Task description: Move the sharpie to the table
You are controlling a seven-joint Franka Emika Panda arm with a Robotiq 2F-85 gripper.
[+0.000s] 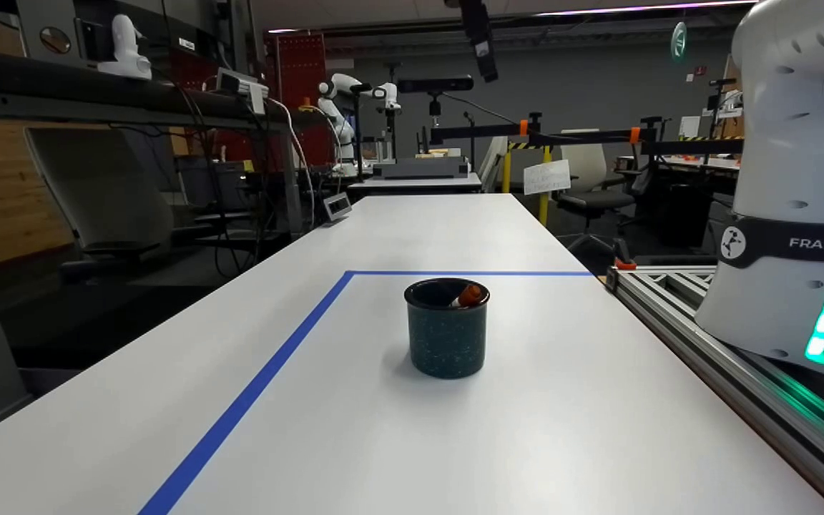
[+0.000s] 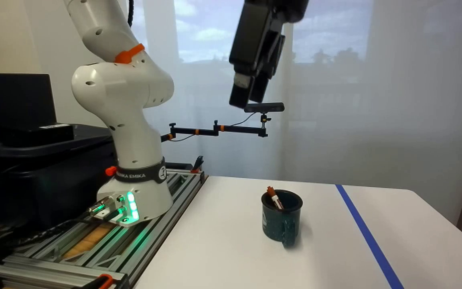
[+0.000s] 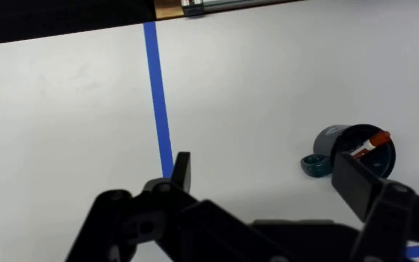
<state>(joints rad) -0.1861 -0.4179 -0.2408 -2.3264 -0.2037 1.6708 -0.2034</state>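
The sharpie, with a reddish-orange cap and a white band, leans inside a dark teal cup. It shows in both exterior views (image 1: pixel 469 295) (image 2: pixel 274 197) and in the wrist view (image 3: pixel 376 140); its lower part is hidden in the cup. The cup (image 1: pixel 448 342) (image 2: pixel 275 222) (image 3: pixel 326 142) stands upright on the white table (image 1: pixel 312 436) (image 2: pixel 223 241) (image 3: pixel 67 109). My gripper (image 2: pixel 248 98) is high above the table, well above the cup and apart from it. In the wrist view my gripper (image 3: pixel 262 162) is open and empty; its right finger covers part of the cup.
Blue tape lines (image 1: pixel 262 383) (image 2: pixel 369 237) (image 3: pixel 158 102) mark the table. The grey metal rail (image 1: pixel 734 365) with the white robot base (image 2: pixel 142 196) runs along one table edge. A camera on a black arm (image 2: pixel 237 129) stands beyond the table. A small grey device (image 1: pixel 337 207) sits at the table's edge.
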